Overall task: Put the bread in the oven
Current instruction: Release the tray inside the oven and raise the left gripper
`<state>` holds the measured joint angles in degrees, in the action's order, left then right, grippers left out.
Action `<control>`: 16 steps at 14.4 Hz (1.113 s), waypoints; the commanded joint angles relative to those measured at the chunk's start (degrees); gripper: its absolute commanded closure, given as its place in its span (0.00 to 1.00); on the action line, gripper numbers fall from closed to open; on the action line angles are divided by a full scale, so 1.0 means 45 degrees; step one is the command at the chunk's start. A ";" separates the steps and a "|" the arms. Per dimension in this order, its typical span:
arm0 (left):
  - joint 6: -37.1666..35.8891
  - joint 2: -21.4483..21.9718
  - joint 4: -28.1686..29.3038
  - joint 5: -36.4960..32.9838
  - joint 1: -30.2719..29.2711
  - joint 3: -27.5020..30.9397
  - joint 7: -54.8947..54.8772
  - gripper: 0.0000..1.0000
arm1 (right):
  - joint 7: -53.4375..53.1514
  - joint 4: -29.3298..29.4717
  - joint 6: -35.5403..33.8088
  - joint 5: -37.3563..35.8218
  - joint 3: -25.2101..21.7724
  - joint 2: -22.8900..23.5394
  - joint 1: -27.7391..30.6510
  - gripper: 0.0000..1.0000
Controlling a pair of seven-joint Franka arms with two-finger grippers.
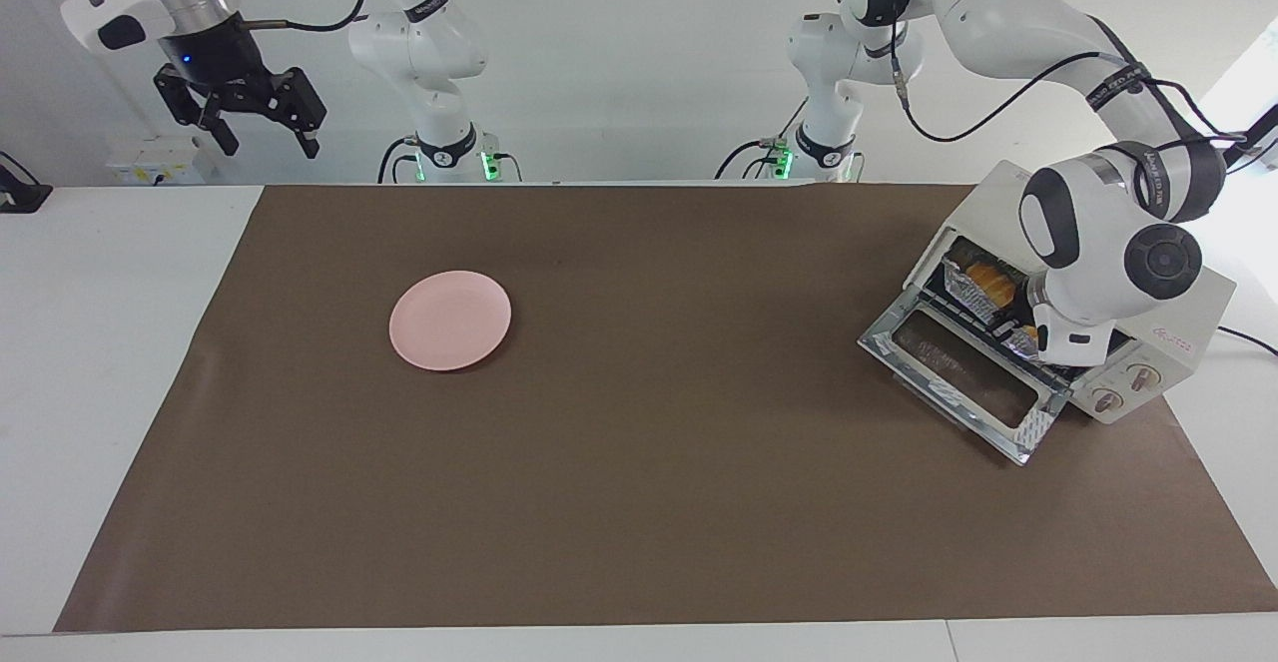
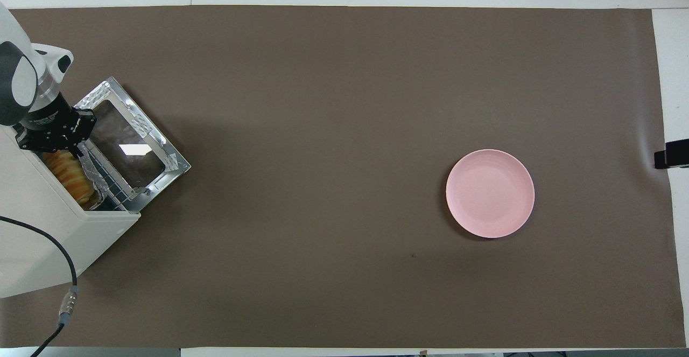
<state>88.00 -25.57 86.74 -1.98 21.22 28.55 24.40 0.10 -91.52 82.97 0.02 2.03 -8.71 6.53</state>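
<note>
While the oven point(image 1: 1178, 318) sits at the left arm's end of the worktop point(image 1: 639, 502) with its door point(image 1: 963, 382) dropped open, the bread point(image 2: 69, 171) lies inside on a foil tray point(image 2: 89, 171). At the oven's mouth, the left end effector point(image 2: 54, 141) is pinched shut on the foil tray's edge. High over the worktop's other end, the right end effector point(image 1: 262, 128) hangs with fingers spread, well apart from the pink plate point(image 1: 450, 321).

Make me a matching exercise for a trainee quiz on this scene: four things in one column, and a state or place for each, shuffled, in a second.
1. yellow-orange sliced bread
2. cream-white toaster oven
3. round pink plate
4. right gripper

A. bare, on the brown mat
B. raised, open, holding nothing
C. glass door dropped open
D. in crinkled foil on the oven's rack

Pairs: 1-D, 2-C, 3-A, 4-B
</note>
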 commanded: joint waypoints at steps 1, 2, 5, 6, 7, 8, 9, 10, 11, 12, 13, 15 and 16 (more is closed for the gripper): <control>0.0502 0.0564 0.0821 -0.0262 -0.0048 0.0102 0.0415 1.00 | 0.0114 -0.0074 0.0215 0.0288 -0.0488 0.0546 -0.0084 0.00; 0.0639 0.0641 0.0958 -0.0262 -0.0029 0.0102 0.0514 1.00 | 0.0114 0.0083 0.0196 0.0289 -0.0508 0.0723 -0.0122 0.00; 0.0757 0.0720 0.0804 -0.0204 -0.0029 0.0102 0.0554 0.00 | 0.0055 0.0026 0.0157 0.0424 -0.0528 0.0842 -0.0259 0.00; 0.0931 0.0701 0.0629 -0.0126 0.0049 0.0083 0.0534 0.00 | 0.0017 0.0026 0.0137 0.0619 -0.0528 0.0842 -0.0279 0.00; 0.1262 0.0662 0.0376 -0.0048 0.0107 0.0082 0.0496 0.00 | 0.0036 0.0026 0.0137 0.0640 -0.0528 0.0842 -0.0260 0.00; 0.1362 0.0642 0.0200 0.0069 0.0263 0.0044 0.0476 0.00 | 0.0055 0.0026 0.0137 0.0640 -0.0528 0.0842 -0.0259 0.00; 0.1382 0.0546 -0.0112 0.0282 0.0477 0.0024 0.0456 0.00 | 0.0113 0.0045 0.0156 0.0621 -0.0528 0.0842 -0.0259 0.00; 0.1247 0.0429 -0.0385 0.0536 0.0711 0.0024 0.0475 0.00 | 0.0172 0.0045 0.0157 0.0524 -0.0509 0.0842 -0.0259 0.00; 0.1304 0.0389 -0.0543 0.0693 0.0868 0.0024 0.0398 0.00 | 0.0230 0.0045 0.0195 0.0426 -0.0489 0.0842 -0.0259 0.00; 0.1343 0.0466 -0.0641 0.0772 0.1063 0.0024 0.0281 0.00 | 0.0444 0.0045 0.0215 0.0406 -0.0489 0.0842 -0.0240 0.00; 0.1401 0.0582 -0.0700 0.0792 0.1181 -0.0015 0.0145 0.00 | 0.0852 0.0045 0.0254 0.0367 -0.0489 0.0823 -0.0221 0.00; 0.1828 0.1263 -0.0585 0.1277 0.1202 -0.0016 -0.0477 0.00 | 0.1110 0.0045 0.0235 0.0366 -0.0489 0.0823 -0.0220 0.00; 0.2044 0.1577 -0.0448 0.1416 0.1124 -0.0015 -0.1081 0.00 | 0.1110 0.0026 0.0235 0.0367 -0.0489 0.0823 -0.0220 0.00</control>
<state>95.16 -22.66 82.73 2.34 26.79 28.18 23.96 3.43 -91.46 83.63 1.81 0.07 -4.80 5.57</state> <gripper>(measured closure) 0.000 0.000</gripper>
